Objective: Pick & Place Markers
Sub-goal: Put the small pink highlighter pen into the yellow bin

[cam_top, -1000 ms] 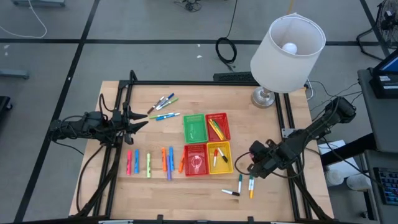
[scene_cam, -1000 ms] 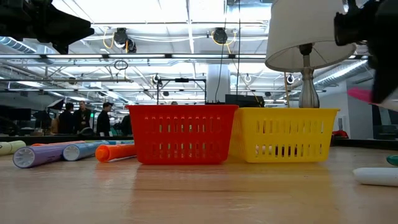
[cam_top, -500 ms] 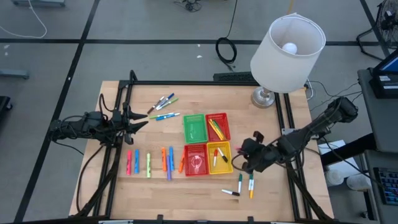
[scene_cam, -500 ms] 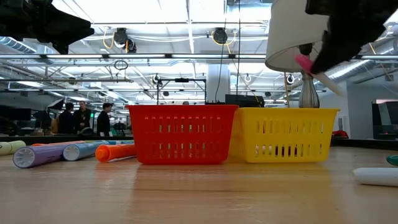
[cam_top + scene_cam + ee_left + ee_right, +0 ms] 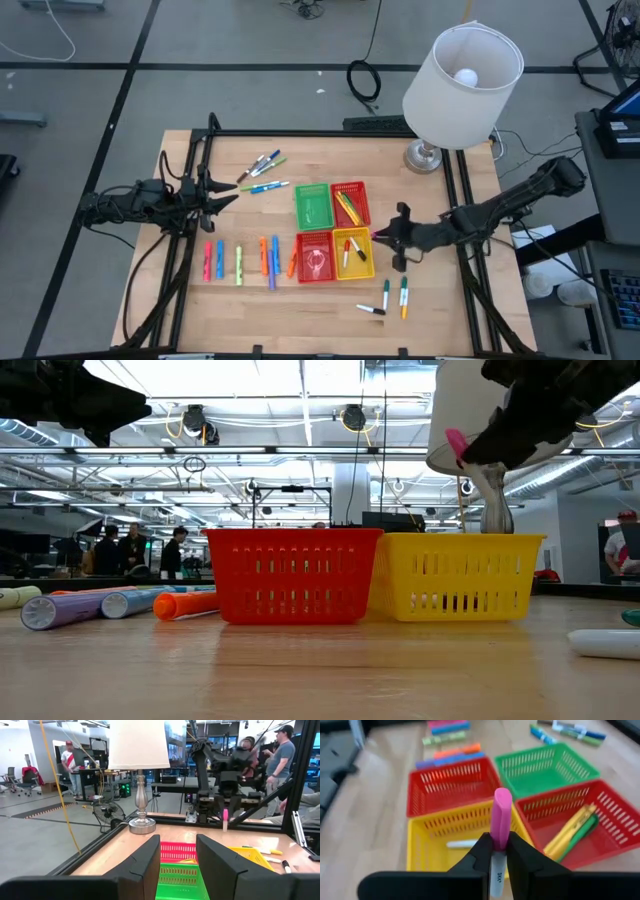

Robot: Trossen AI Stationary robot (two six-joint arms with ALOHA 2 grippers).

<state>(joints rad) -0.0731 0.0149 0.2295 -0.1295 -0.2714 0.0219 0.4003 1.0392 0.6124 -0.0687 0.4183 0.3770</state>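
A wooden worktop is seen from above, with four small baskets grouped at its middle. A pink-capped marker is held tilted in the closed right gripper, just beside the yellow basket and above the worktop. Two markers are already seen in the yellow basket and several yellowish ones in the back red basket; the green basket looks empty, and what lies in the front red basket cannot be told. Much is judged left to do: a row of pink, blue, green and orange markers lies left of the baskets, another small cluster lies near the back left, and three more lie near the front right. The left gripper is parked at the worktop's left edge, its fingers partly apart and empty
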